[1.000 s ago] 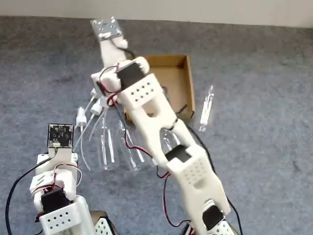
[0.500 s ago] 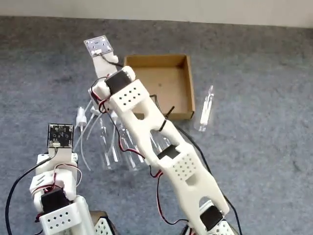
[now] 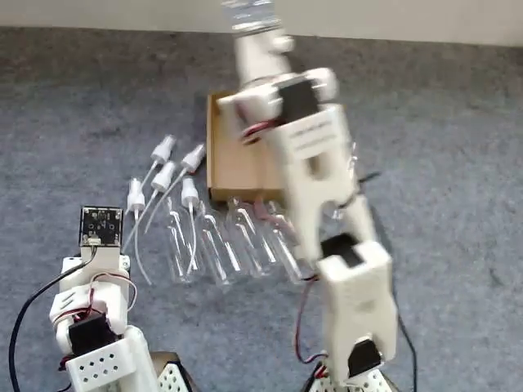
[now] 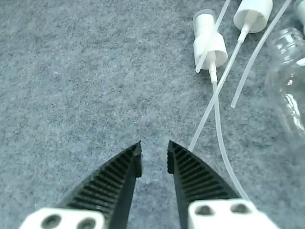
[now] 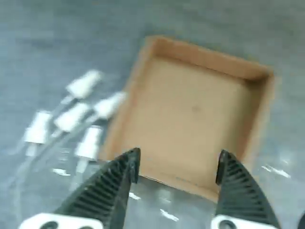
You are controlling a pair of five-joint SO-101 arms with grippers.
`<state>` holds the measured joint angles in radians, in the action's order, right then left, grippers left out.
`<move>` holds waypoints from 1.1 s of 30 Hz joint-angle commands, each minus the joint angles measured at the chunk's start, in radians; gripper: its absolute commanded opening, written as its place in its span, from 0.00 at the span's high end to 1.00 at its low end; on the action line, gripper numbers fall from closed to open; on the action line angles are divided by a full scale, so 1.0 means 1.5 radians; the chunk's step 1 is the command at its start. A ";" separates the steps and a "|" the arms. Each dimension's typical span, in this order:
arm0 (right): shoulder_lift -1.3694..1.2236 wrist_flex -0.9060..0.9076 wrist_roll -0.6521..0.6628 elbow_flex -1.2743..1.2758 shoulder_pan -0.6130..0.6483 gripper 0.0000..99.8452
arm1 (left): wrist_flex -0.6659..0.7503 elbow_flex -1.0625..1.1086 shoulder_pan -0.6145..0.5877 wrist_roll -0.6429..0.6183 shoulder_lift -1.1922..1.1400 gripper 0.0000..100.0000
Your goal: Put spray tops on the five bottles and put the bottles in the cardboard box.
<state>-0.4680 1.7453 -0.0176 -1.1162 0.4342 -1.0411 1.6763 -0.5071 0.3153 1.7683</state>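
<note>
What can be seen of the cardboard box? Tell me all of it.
The cardboard box is a shallow, open-topped tray of plain brown card, with low upright walls and a bare floor. It sits flat on the grey carpet, with spray tops beside one wall. The open right pincer hangs above it.

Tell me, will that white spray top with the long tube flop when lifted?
Probably. The white plastic spray top trails a thin, curving tube, which would likely dangle and sway. Lying on its round side, it might roll if pushed.
</note>
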 commanded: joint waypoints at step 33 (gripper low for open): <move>-0.029 -0.241 -0.043 0.434 -0.254 0.77 | -0.001 0.014 0.012 0.003 -0.008 0.93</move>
<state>-0.5263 1.4001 -0.0729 -0.4519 0.0476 -1.0411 1.6763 -0.5071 0.3153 1.7683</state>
